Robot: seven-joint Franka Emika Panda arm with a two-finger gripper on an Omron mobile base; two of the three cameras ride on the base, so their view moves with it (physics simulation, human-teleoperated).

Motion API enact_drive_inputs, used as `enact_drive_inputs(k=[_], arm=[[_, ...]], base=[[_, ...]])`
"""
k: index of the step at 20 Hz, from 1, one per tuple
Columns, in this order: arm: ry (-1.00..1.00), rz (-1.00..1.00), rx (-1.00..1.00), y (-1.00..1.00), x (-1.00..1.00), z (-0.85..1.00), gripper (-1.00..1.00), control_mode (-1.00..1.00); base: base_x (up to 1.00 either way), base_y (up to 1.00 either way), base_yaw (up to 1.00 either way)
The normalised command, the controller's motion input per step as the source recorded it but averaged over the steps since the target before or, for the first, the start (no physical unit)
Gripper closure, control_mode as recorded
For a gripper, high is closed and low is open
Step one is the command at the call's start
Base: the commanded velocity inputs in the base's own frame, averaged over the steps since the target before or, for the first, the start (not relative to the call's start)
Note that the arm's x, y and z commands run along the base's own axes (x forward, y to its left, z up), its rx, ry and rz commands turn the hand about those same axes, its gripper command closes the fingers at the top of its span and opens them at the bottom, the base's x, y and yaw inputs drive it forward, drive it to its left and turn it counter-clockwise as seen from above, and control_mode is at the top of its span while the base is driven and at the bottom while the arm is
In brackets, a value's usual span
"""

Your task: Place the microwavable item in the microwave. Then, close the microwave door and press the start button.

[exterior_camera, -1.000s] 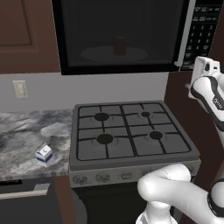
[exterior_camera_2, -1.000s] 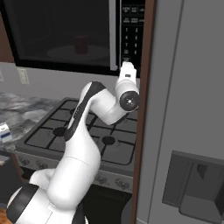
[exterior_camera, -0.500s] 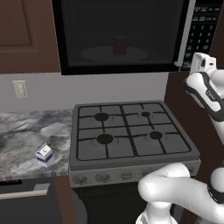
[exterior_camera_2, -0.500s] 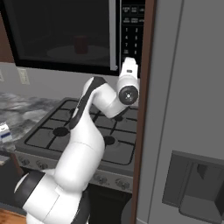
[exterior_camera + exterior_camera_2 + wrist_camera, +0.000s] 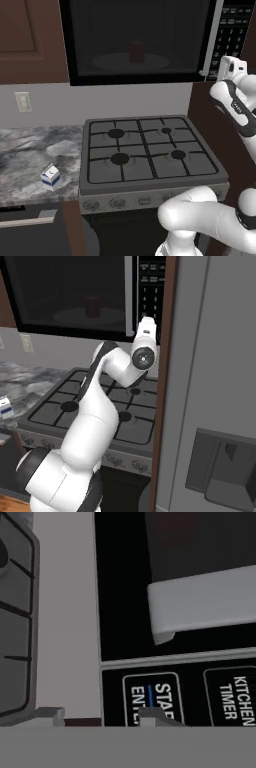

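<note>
The microwave (image 5: 75, 75) hangs above the stove with its door (image 5: 100, 30) shut. Through the dark glass the red cup (image 5: 136, 51) (image 5: 92, 306) stands on the white turntable. The grey door handle (image 5: 211, 35) (image 5: 205, 607) runs beside the keypad strip (image 5: 234, 30) (image 5: 151, 286). My gripper (image 5: 148, 321) points at the lower end of the keypad, just below the microwave's right corner. In the hand view the START/ENTER button (image 5: 152, 699) sits close ahead of my gripper (image 5: 100, 716), whose fingertips stand apart with nothing between them.
A gas stove (image 5: 150, 150) lies below the microwave. A small white-and-blue milk carton (image 5: 50, 176) (image 5: 5, 407) stands on the marble counter (image 5: 25, 150) to the left. A tall grey fridge (image 5: 215, 381) and a brown panel (image 5: 165, 381) close off the right side.
The hand has risen a little and moved closer to the bottom of the keypad. The cup, door and carton have not moved.
</note>
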Motion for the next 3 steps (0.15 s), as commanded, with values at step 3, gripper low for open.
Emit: enact_drive_inputs(k=[3], arm=[[0.0, 0.0, 0.0, 0.0, 0.18, -0.28, -1.0, -1.0]], base=[[0.0, 0.0, 0.0]])
